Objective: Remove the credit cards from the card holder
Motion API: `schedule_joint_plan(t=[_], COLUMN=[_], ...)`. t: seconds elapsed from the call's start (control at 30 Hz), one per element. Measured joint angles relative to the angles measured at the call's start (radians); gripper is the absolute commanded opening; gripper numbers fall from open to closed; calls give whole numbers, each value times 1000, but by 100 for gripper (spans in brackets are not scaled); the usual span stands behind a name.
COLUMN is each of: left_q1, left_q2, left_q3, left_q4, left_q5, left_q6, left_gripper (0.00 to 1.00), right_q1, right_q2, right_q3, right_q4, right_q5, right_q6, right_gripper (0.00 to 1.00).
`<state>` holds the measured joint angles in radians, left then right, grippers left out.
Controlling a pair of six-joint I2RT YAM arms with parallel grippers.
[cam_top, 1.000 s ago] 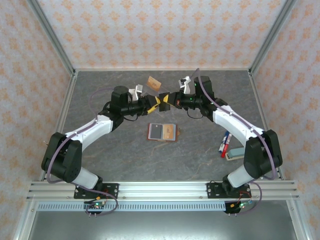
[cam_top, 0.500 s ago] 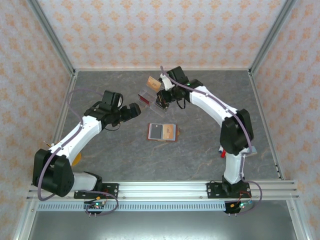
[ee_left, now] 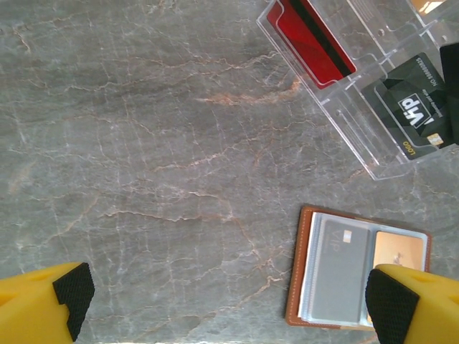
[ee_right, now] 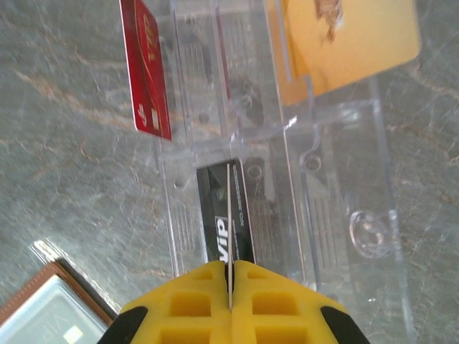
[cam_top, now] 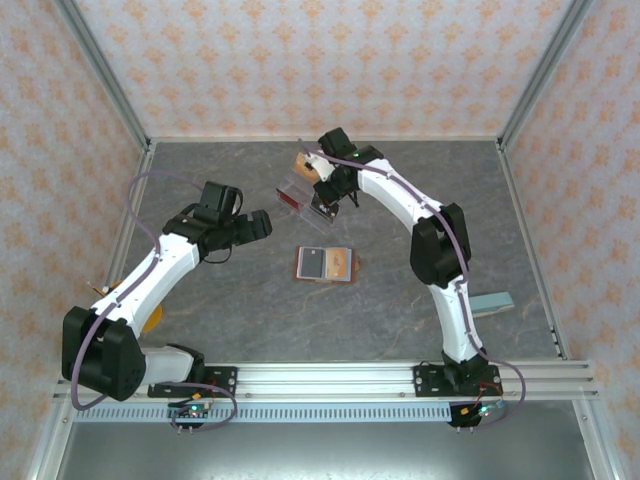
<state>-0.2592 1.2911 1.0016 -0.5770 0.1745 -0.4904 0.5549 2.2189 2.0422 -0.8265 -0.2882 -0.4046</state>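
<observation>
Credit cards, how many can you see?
6: red card, black card and orange card in the clear rack, another card pinched by the right gripper; grey card and tan card in the wallet. Others may hide underneath.

marbled table [ee_left: 143,143], card holder [ee_left: 358,272], clear tray [ee_left: 369,143]

Card holder [cam_top: 325,265]: brown, book-type, laid open flat on grey table [cam_top: 250,310], mid-workspace; clear sleeves seen inside. Grey card [ee_left: 337,269] is tucked in L sleeve and tan-orange card [ee_left: 399,251] in R sleeve; neither is removed. Red card [ee_left: 315,39], w/ dark stripe and pale print, is stood on edge in clear rack [ee_left: 373,154] beyond holder. Black card [ee_left: 419,107], "VIP" print, is set in adjacent slot, tilted. Orange card [ee_right: 344,36] is propped at rack's far end.
</observation>
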Motion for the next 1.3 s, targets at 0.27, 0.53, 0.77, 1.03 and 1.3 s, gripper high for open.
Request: schedule_joint_plan(t=[0.27, 0.53, 0.77, 1.03, 1.3], left_q1=[0, 2, 7, 7, 7], left_q2=[22, 55, 58, 76, 105], left_q3=[14, 24, 24, 27, 39], left_q4=[1, 5, 5, 5, 5], left_q5=[0, 0, 2, 16, 73], left_q6=[33, 47, 47, 47, 43], left_gripper=[100, 100, 100, 100, 100], right_q1=[0, 0, 0, 0, 0], right_q2=[31, 124, 138, 135, 13], right_q3=[47, 158, 167, 201, 100], right_q4=[-56, -95, -117, -146, -120], right_q5=[5, 9, 8, 3, 5], right_q6=[-74, -106, -121, -109, 35], right_gripper=[0, 0, 24, 30, 43])
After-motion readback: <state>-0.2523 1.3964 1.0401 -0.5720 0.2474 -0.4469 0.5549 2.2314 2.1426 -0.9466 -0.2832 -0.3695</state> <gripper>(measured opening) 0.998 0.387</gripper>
